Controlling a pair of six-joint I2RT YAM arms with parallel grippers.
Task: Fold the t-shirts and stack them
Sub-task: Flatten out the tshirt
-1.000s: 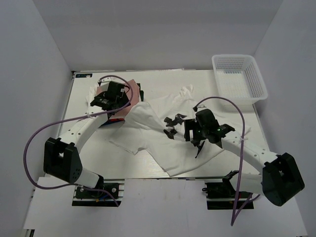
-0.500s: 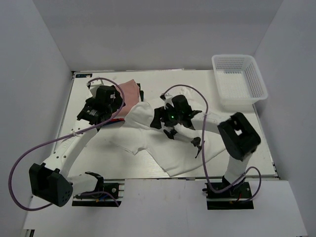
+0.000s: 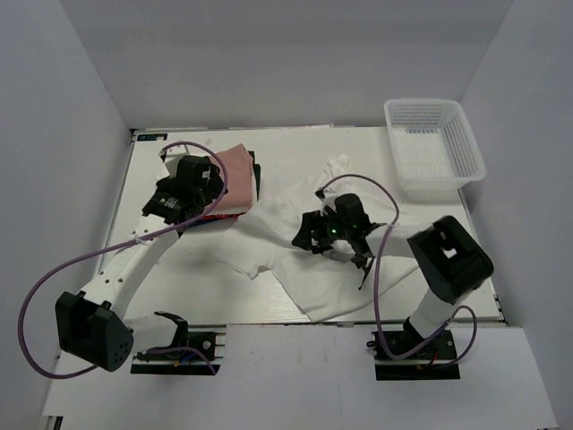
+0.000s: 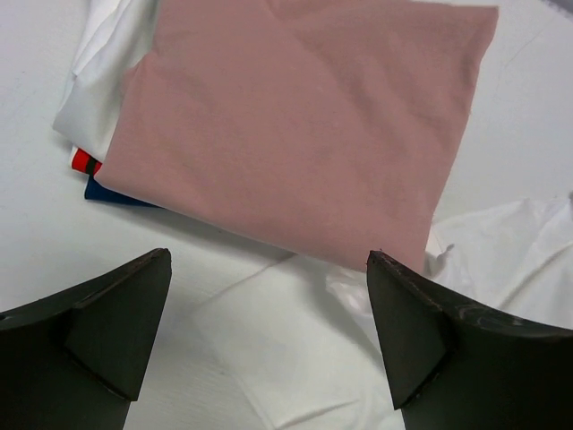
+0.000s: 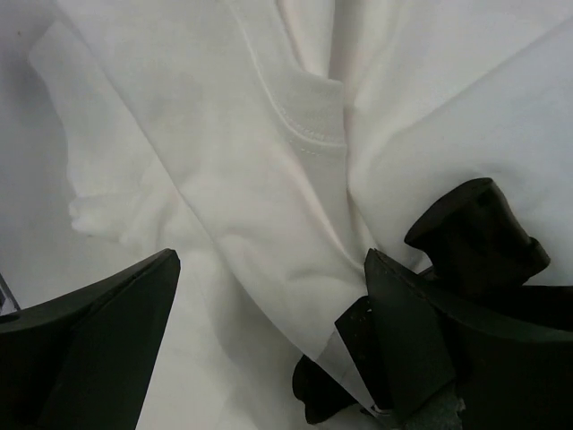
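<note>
Black and spread wide, the left pincer (image 4: 269, 260) holds nothing. It has drawn back from the dusty-pink t-shirt (image 4: 295, 125), which now lies folded flat on top of the stack (image 4: 98, 184) of red, dark and white ones towards the far left corner of the tabletop (image 3: 295, 148). The right pincer (image 5: 273, 255), equally wide and empty, has swung in over the crumpled white t-shirt (image 5: 260, 152) mid-tabletop. The pink one looks finished; the white one is probably next.

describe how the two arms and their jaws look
Left arm and right arm match: white links, chunky black joints, a looping purple cable on each. Jaws are matte black blunt wedges. A green light glows on the right wrist.
</note>
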